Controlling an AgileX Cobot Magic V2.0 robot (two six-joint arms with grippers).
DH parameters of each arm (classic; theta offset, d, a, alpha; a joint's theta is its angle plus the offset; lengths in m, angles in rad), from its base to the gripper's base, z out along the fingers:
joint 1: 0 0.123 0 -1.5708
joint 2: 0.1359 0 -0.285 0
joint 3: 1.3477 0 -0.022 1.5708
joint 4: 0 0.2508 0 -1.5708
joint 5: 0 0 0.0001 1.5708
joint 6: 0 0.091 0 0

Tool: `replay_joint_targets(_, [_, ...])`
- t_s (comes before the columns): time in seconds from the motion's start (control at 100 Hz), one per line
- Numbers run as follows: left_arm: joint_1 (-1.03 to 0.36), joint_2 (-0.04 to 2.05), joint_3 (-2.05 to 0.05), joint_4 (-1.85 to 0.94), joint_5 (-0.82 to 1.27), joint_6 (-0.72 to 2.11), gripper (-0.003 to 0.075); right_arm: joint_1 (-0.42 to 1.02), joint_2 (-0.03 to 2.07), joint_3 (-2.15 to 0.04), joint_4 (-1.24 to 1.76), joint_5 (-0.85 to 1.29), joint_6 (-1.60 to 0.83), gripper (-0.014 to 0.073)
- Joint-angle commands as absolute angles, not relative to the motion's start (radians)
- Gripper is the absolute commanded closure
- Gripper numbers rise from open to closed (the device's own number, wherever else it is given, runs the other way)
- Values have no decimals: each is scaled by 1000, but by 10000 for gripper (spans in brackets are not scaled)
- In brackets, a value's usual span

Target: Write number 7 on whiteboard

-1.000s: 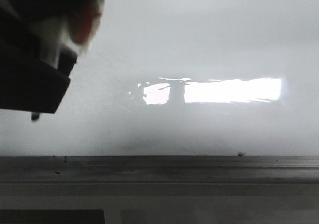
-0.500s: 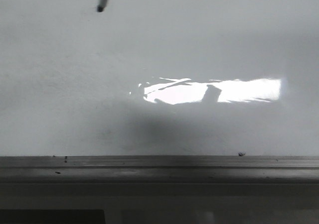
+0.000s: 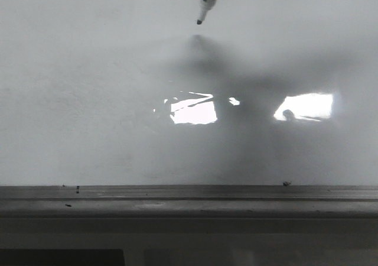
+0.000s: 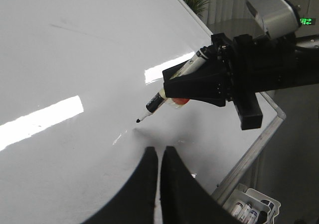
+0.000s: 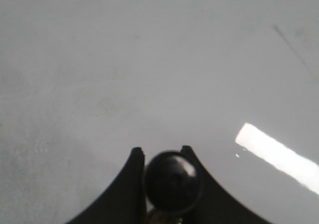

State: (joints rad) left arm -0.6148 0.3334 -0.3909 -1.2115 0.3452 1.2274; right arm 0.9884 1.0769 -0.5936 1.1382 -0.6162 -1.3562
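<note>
Whiteboard (image 3: 88, 100) glossy, unmarked; right pincer (image 4: 185, 87) pinching marker (image 4: 164, 97); left pincer (image 4: 160, 157) pressed together.

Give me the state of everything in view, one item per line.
Large glossy pale grey-white whiteboard: blank, no 7 drawn yet.
Black-tipped white marker pen: uncapped, tip just off the board.
Right end effector: shut on the marker.
Left end effector: shut, empty.
White tray of spare markers: beside the board's corner.
</note>
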Motion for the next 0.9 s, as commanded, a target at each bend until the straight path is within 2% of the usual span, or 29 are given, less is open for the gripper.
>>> replay_joint_targets(0.0, [-614, 340, -418, -1245, 320, 1215, 741, 957, 1068, -628, 1092, -612, -1323, 665])
replay_joint_targets(0.12, [-614, 340, -418, -1243, 320, 1215, 741, 946, 1068, -628, 1087, -543, -1323, 665])
replay_joint_targets(0.32, [-614, 340, -418, -1235, 320, 1215, 741, 944, 1093, -628, 1120, -605, -1323, 665])
replay_joint_targets(0.47, [-614, 340, -418, -1235, 320, 1215, 741, 903, 1106, -626, 1209, -570, -1338, 665])
replay_joint_targets(0.76, [-614, 340, -418, -1235, 320, 1215, 741, 895, 1049, -626, 1586, -652, -1732, 665])
replay_joint_targets(0.89, [-614, 340, -418, -1235, 320, 1215, 741, 895, 990, -626, 1648, -699, -1805, 665])
